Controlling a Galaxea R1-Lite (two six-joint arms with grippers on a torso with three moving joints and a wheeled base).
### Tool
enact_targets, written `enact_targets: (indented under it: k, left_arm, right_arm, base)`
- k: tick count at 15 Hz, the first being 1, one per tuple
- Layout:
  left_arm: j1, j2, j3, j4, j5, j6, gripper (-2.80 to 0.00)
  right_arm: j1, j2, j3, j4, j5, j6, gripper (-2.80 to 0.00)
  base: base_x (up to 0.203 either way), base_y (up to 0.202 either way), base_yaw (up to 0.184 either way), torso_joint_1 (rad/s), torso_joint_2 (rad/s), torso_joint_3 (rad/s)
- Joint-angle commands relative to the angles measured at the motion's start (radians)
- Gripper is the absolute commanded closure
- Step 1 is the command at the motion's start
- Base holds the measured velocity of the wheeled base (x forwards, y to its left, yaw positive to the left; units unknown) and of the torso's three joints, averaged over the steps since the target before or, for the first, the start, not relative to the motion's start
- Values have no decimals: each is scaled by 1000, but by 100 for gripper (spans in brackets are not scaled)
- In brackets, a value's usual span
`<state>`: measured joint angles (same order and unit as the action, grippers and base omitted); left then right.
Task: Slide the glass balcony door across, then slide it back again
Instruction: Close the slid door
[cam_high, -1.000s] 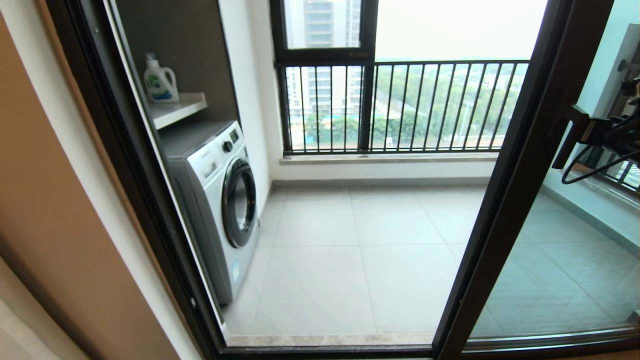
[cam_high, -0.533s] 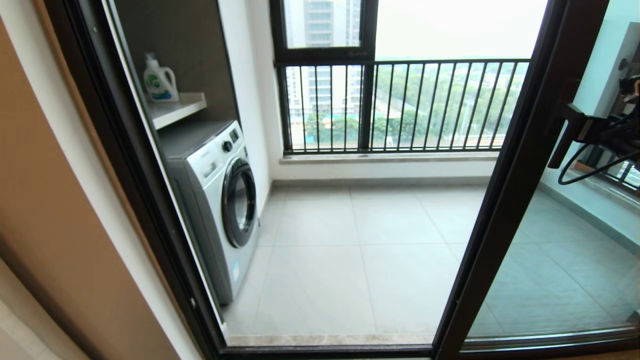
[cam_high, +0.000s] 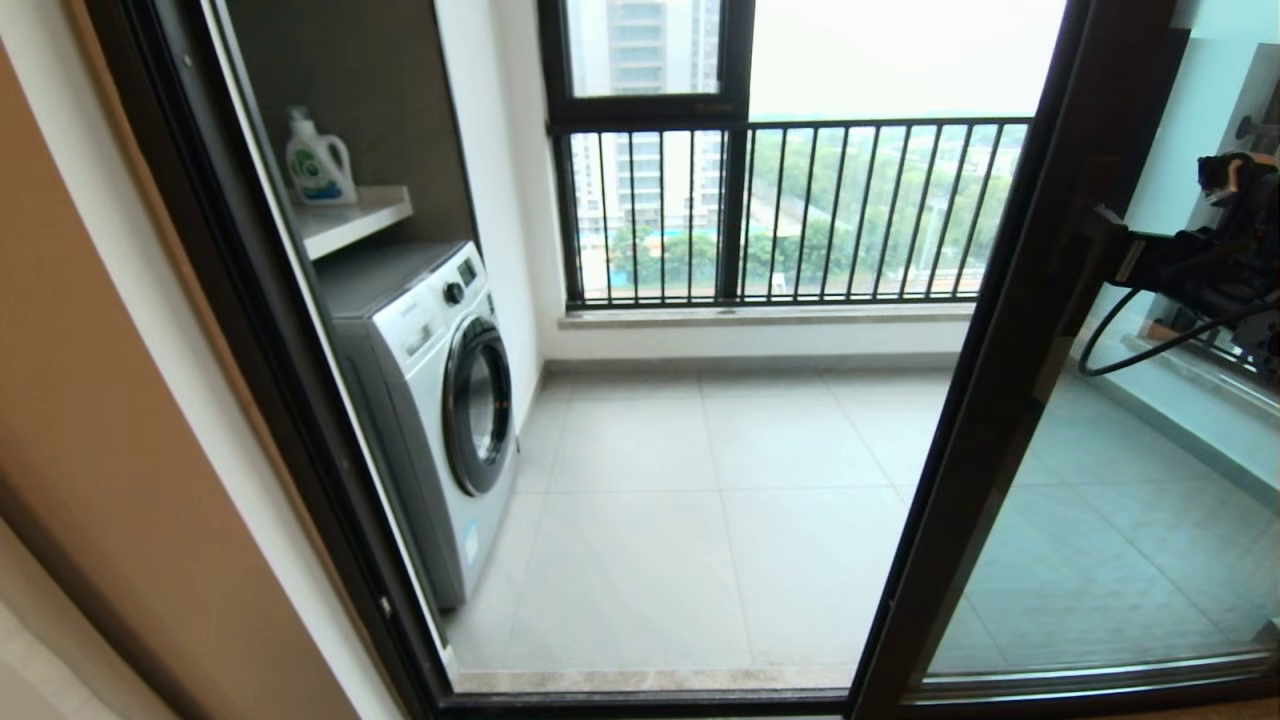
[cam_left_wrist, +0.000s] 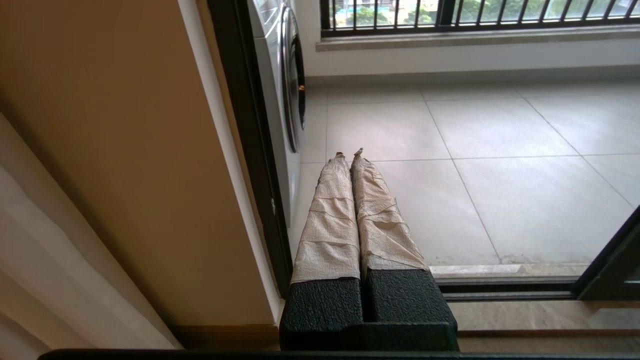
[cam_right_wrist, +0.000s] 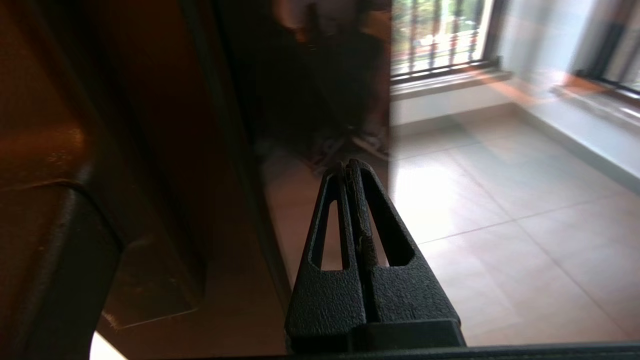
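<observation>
My right gripper (cam_right_wrist: 350, 167) sits at the right edge of the head view, fingers pressed together with nothing between them, close against the glass balcony door (cam_high: 1000, 400), whose dark frame slants across the right of the frame (its bar handle (cam_right_wrist: 55, 260) shows just beside my fingers). My left gripper (cam_left_wrist: 348, 157), also closed and empty, hangs low by the washing machine (cam_high: 440, 400).

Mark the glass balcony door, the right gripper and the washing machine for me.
glass balcony door (cam_high: 985, 400), head view: on its dark leading frame upright.
right gripper (cam_right_wrist: 350, 167), right wrist view: at the closed black fingertips.
washing machine (cam_high: 478, 405), head view: on its round porthole door.
</observation>
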<state>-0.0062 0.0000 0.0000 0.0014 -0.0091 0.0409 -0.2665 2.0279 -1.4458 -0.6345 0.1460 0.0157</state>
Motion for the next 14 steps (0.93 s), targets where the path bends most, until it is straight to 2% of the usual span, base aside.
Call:
enact_targets:
  k: [1, 5, 14]
  left_arm:
    - [0, 2, 0, 0, 0, 1, 0]
    - [0, 2, 0, 0, 0, 1, 0]
    - [0, 2, 0, 0, 0, -1, 0]
  right_arm:
    - [11, -17, 12, -5, -2, 0, 0]
    - [58, -32, 31, -7, -27, 1, 0]
    - [167, -76, 97, -7, -33, 0, 0]
  base:
    - [0, 0, 0, 0, 0, 0]
    - [0, 0, 0, 0, 0, 0]
    - [0, 0, 0, 0, 0, 0]
